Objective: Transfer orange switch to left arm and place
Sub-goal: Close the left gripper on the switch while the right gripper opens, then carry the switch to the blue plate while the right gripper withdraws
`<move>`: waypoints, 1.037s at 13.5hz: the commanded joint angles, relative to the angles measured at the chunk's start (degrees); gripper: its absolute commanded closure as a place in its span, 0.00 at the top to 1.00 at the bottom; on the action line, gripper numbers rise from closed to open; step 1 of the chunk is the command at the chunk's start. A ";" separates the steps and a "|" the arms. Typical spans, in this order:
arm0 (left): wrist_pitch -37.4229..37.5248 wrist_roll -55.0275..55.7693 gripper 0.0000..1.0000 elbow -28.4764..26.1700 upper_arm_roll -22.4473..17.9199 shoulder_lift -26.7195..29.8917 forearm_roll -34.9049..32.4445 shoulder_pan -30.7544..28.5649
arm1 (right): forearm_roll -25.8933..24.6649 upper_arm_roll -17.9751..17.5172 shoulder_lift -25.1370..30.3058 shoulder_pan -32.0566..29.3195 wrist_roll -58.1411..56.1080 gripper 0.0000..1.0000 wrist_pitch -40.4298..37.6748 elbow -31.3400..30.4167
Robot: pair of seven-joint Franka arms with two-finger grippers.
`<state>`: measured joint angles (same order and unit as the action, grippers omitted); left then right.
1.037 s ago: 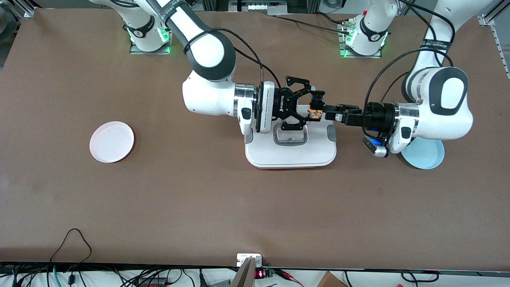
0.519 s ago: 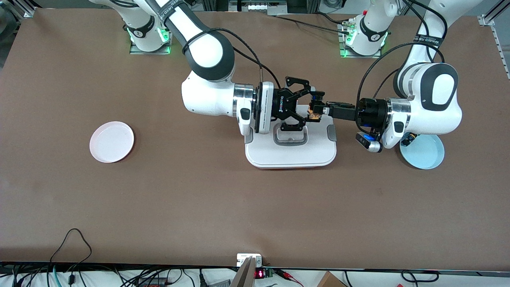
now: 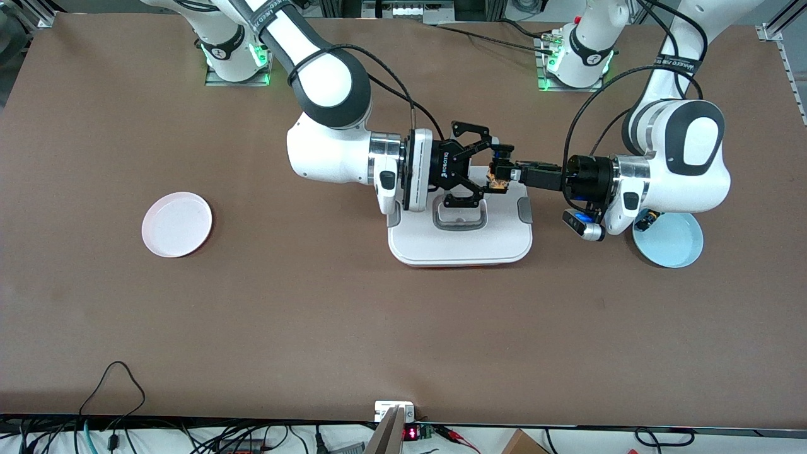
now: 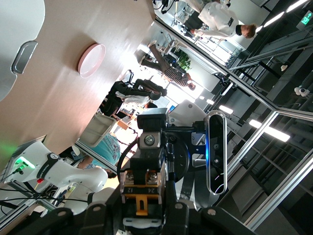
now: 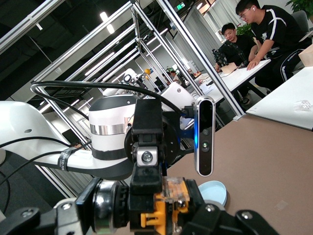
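The orange switch (image 3: 499,182), black with an orange block base, is held in the air over the box's (image 3: 460,243) edge toward the robots' bases. My left gripper (image 3: 506,173) is shut on it. My right gripper (image 3: 488,168) is still closed on the sides of the switch, just starting to open. In the left wrist view the switch (image 4: 142,195) sits in my left gripper (image 4: 142,208), facing the right gripper. In the right wrist view the switch (image 5: 171,204) sits at my right gripper (image 5: 168,218), with the left arm in line with it.
The white box lies mid-table under both grippers; it also shows in the left wrist view (image 4: 12,29). A pink plate (image 3: 176,224) lies on the left arm's side. A light blue plate (image 3: 673,247) lies under the right arm's wrist, with a small dark object (image 3: 647,219) at its rim.
One second ago the right arm stood farther out. It has since carried the switch in between the left gripper's open fingers. Over the last half second nothing has visibly moved.
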<state>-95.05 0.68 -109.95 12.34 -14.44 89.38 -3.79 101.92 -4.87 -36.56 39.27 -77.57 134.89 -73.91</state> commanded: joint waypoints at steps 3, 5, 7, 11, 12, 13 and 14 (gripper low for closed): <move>-0.48 -1.30 0.15 -0.61 0.06 1.08 0.62 0.01 | 0.73 0.48 -0.10 -0.95 0.67 1.00 -0.15 1.23; -0.48 -1.30 0.15 -0.53 0.06 1.08 0.54 -0.07 | 0.47 0.48 0.69 -3.58 0.41 1.00 -2.07 1.23; -0.40 -1.30 0.15 -0.09 -0.12 0.99 0.45 -0.34 | -0.75 0.74 1.66 -6.65 0.49 1.00 -8.37 1.23; -0.40 -1.21 0.15 2.79 -0.64 0.29 -5.66 -0.86 | -5.32 0.83 1.75 -17.10 0.67 1.00 -26.90 1.14; -0.40 -1.21 0.15 4.90 -0.65 -0.24 -10.40 -1.47 | -7.42 0.83 1.75 -19.82 0.84 1.00 -31.83 1.14; -0.40 -1.12 0.15 7.45 -0.65 -1.20 -14.89 -1.74 | -9.88 0.83 1.84 -21.94 0.84 1.00 -35.88 0.88; -0.40 -1.03 0.15 10.08 -0.82 -2.51 -18.33 -1.74 | -11.73 1.09 2.71 -23.44 0.76 1.00 -37.57 -0.69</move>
<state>-95.68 -0.14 -105.35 11.52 -14.65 76.84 -5.04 93.27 -3.16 -35.03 18.37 -77.22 100.90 -72.83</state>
